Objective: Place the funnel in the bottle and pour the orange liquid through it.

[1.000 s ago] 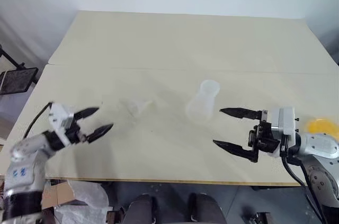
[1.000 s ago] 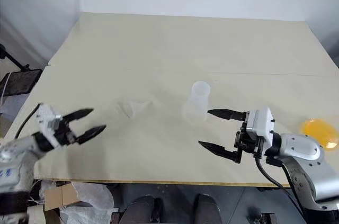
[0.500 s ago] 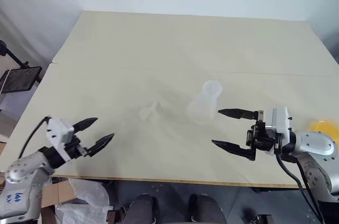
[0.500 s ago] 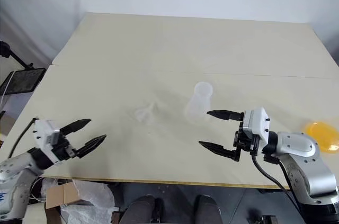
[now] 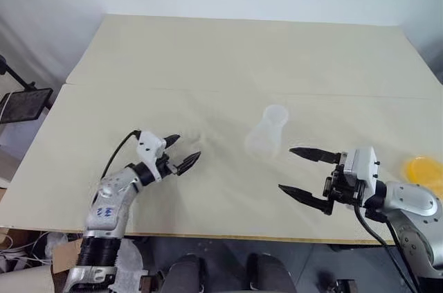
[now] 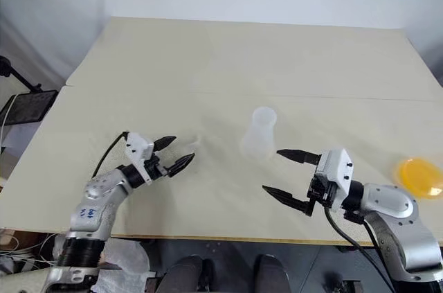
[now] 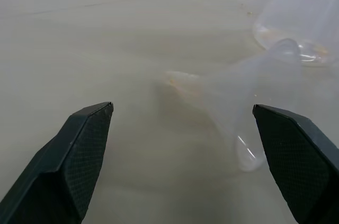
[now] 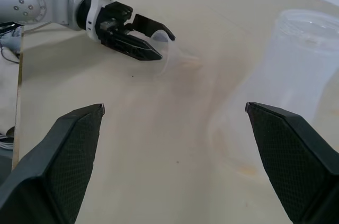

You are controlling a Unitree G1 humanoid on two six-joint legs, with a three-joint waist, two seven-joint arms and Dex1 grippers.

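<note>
From the head views, you have nothing done yet: the bottle [image 5: 267, 134] stands upright mid-table with nothing in its mouth, and the orange liquid [image 5: 423, 168] sits far off at the table's right edge, beyond your right arm. Your left gripper [image 5: 181, 152] has its fingers spread and empty, right at the funnel [image 6: 194, 143], which lies on its side as a faint clear shape just left of the bottle. Your right gripper [image 5: 304, 176] hangs wide apart and empty, just right of the bottle's base. In the left wrist view the funnel [image 7: 233, 102] lies between your two fingers [image 7: 79, 155] but untouched, stem pointing left, the bottle behind it. In the right wrist view you see the bottle [image 8: 296, 70] close by and the left gripper [image 8: 145, 38] at the funnel's cone [image 8: 165, 52]. You judge everything remains: grasp the funnel, seat it, fetch the liquid and pour.
</note>
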